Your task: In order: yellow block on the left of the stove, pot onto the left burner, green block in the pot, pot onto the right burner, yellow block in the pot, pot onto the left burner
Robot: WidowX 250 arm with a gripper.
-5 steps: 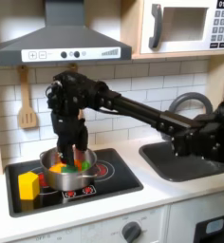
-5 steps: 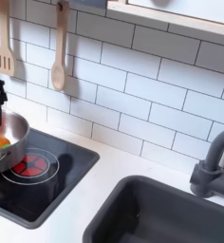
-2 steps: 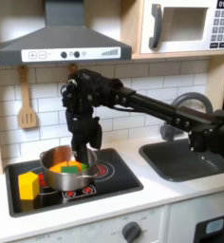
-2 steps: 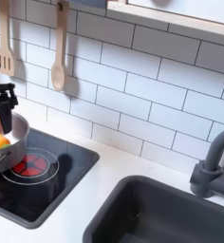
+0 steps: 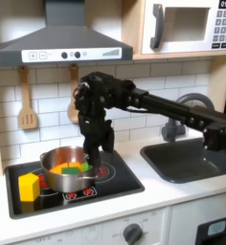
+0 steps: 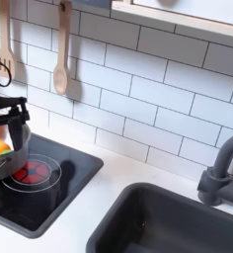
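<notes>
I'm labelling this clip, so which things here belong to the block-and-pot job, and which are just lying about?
Job: the pot, the green block, the yellow block, the stove, the gripper.
Lying about: wooden spatula, wooden spoon, sink, microwave.

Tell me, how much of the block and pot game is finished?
Looks done: the small yellow block sits on the glossy black stove, at the first exterior view's left, and the small dark green block lies in the round steel pot. In hand: the gripper is low by the pot's rim, probably to slide it. Left: yellow block into the pot, then the last slide.
</notes>
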